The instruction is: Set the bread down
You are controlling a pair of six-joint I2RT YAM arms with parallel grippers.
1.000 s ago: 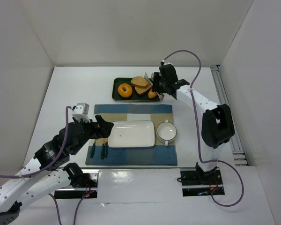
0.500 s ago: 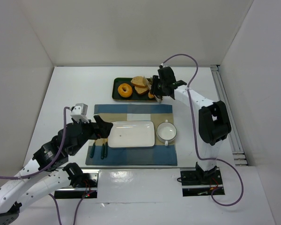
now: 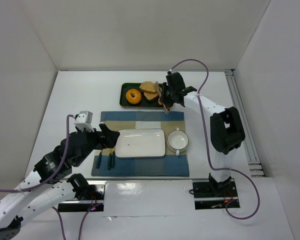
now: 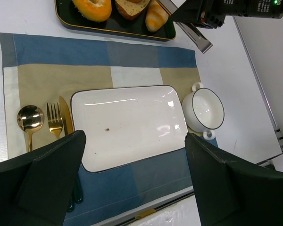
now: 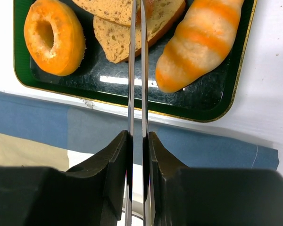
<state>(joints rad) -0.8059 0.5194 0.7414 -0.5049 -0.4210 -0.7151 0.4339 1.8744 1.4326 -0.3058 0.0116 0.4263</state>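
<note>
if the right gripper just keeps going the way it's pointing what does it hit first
Probably the bread: the right gripper, blades shut, points over the tray rim straight onto the slices, between doughnut and croissant. Its tips leave the wrist view, so contact is unclear.

Doughnut (image 5: 54,37) and croissant (image 5: 203,44) lie in the tray (image 5: 198,101); the placemat (image 4: 56,52) bears a plate (image 4: 132,125) and, seemingly overhanging, a bowl (image 4: 205,110)

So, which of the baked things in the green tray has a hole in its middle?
The orange ring doughnut, at the left end of the tray. The bread slices and the striped croissant beside it are solid, with no hole.
</note>
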